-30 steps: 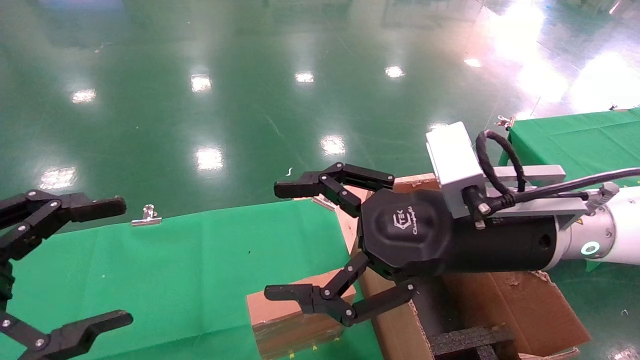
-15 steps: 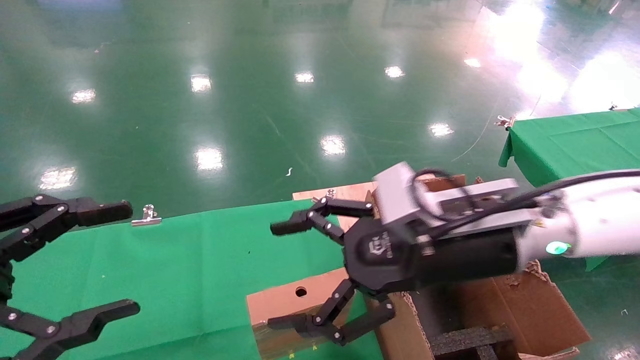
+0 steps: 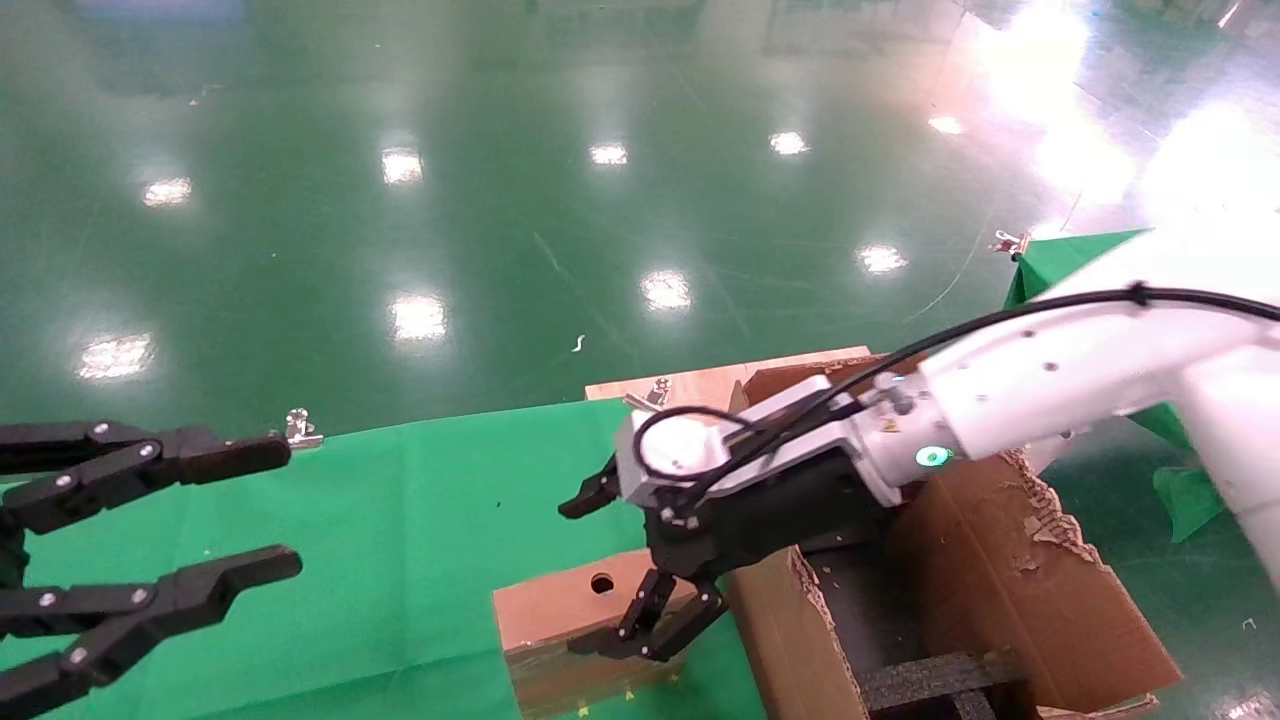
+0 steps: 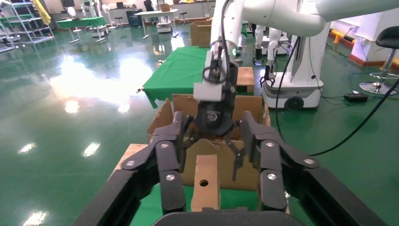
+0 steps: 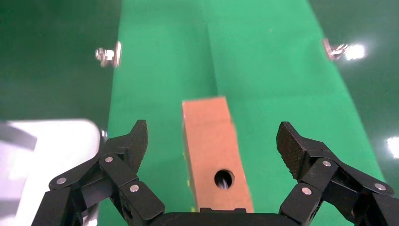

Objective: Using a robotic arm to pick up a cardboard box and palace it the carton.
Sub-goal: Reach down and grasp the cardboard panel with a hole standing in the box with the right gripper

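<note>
On green cloth (image 3: pixel 350 540) over glossy floor (image 3: pixel 500 200) sits the cardboard box (image 3: pixel 560 600).

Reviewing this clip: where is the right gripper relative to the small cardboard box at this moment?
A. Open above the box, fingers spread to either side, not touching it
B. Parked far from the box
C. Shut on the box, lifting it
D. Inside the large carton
A: in the right wrist view the right gripper is open, its fingers spread to either side of the cardboard box, which lies on the green cloth beside the carton.
</note>
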`<state>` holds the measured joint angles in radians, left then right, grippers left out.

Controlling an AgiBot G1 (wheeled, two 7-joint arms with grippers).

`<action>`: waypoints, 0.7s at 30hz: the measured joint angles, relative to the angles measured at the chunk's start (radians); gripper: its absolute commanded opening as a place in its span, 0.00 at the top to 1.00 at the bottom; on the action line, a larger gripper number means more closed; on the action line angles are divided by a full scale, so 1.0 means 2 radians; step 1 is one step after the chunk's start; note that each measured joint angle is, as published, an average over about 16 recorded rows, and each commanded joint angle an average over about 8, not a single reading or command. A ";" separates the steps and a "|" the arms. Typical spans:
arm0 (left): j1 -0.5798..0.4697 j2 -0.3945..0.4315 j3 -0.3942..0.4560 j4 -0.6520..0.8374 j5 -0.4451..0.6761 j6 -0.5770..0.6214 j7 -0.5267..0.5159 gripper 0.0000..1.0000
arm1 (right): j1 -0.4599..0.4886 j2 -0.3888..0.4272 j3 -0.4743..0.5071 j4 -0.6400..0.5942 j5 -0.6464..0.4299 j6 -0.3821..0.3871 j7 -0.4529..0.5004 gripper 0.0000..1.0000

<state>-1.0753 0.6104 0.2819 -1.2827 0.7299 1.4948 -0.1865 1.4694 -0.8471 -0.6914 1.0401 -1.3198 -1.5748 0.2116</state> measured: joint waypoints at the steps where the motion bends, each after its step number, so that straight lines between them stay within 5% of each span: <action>1: 0.000 0.000 0.000 0.000 0.000 0.000 0.000 1.00 | 0.006 -0.006 -0.008 -0.006 -0.007 0.000 -0.003 0.00; 18: 0.000 0.000 0.001 0.000 0.000 0.000 0.000 1.00 | 0.083 -0.081 -0.135 -0.073 -0.091 0.001 -0.076 0.00; 20: 0.000 0.000 0.001 0.000 0.000 0.000 0.000 0.87 | 0.088 -0.087 -0.144 -0.079 -0.095 0.002 -0.083 0.02; 21: 0.000 0.000 0.001 0.000 -0.001 0.000 0.000 0.75 | 0.090 -0.089 -0.148 -0.082 -0.096 0.002 -0.086 0.14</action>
<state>-1.0756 0.6098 0.2834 -1.2827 0.7289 1.4942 -0.1858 1.6491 -1.0258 -0.9867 0.8766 -1.5126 -1.5698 0.0392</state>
